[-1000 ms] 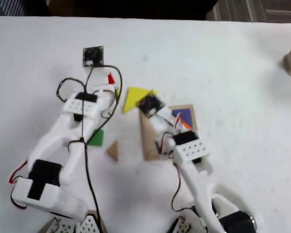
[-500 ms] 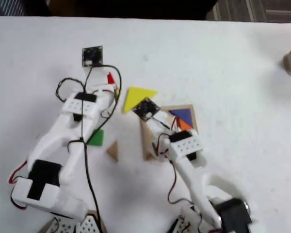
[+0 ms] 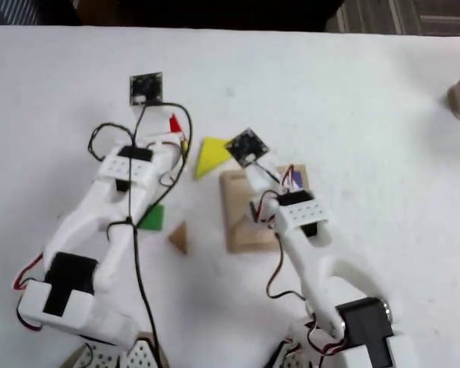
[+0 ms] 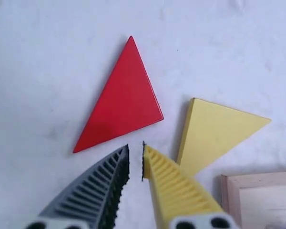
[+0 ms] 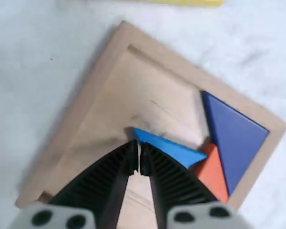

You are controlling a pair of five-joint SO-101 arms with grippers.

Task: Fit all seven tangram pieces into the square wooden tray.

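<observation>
Seven tangram pieces point(image 4: 121, 102), one wooden tray point(image 3: 245, 230), two arms point(image 3: 111, 203), two tools point(image 4: 136, 153).

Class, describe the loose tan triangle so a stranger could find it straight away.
Start at the square wooden tray on the white table. Between it and the green piece lies a small triangle. It alone is plain tan; the green piece, yellow triangle and red triangle are bright.
</observation>
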